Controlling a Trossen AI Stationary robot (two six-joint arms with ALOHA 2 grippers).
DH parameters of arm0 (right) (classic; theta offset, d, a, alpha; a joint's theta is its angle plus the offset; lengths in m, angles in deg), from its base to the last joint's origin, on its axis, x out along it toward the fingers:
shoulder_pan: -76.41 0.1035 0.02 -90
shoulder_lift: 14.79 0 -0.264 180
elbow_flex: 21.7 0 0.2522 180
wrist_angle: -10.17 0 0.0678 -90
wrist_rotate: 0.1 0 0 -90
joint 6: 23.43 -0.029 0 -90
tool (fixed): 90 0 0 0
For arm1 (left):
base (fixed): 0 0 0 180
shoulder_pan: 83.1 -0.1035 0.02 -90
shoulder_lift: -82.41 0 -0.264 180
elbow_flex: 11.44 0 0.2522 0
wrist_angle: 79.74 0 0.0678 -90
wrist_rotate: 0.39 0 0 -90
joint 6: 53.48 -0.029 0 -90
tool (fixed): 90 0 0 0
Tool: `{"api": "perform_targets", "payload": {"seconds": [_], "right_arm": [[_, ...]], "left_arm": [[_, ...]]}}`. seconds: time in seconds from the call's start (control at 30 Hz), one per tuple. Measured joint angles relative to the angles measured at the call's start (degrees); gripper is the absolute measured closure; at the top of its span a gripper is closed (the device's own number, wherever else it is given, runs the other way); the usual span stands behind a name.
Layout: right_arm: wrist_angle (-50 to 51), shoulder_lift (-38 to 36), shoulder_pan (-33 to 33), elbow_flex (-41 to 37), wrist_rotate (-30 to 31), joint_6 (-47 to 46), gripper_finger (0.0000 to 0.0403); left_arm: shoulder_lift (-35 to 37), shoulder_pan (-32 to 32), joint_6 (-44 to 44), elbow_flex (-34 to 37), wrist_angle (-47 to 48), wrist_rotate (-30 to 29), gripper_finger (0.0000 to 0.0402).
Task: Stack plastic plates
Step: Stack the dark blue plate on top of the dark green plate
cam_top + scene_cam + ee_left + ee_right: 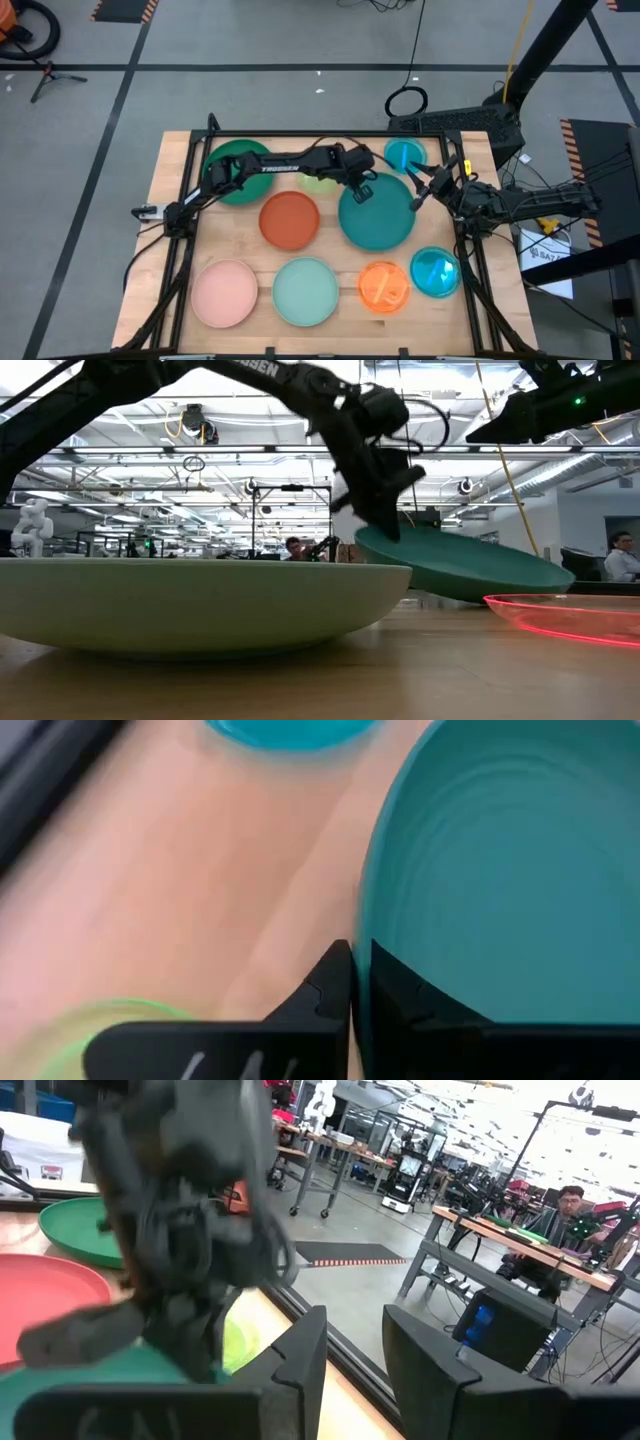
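Left gripper pinching upper-left rim of the large round teal plastic plate, centre-right of the high view — low view shows that edge tipped up off the wooden table. Right gripper hovers just right of the plate, fingers parted, holding nothing. Red-orange plate left of teal; small translucent blue plate above it.

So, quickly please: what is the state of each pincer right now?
Left pincer: closed on the rim of the teal plate, which sits tilted.
Right pincer: open, holding nothing, at the teal plate's right edge.
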Motion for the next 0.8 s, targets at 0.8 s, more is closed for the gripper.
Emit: {"api": "perform_targets", "payload": {"seconds": [0.8], "right_arm": [[3.1,0.0,-0.3,0.0,2.7,-2.1,0.031]], "left_arm": [[14.5,-2.9,-4.7,-15.2,40.4,-17.8,0.0391]]}}
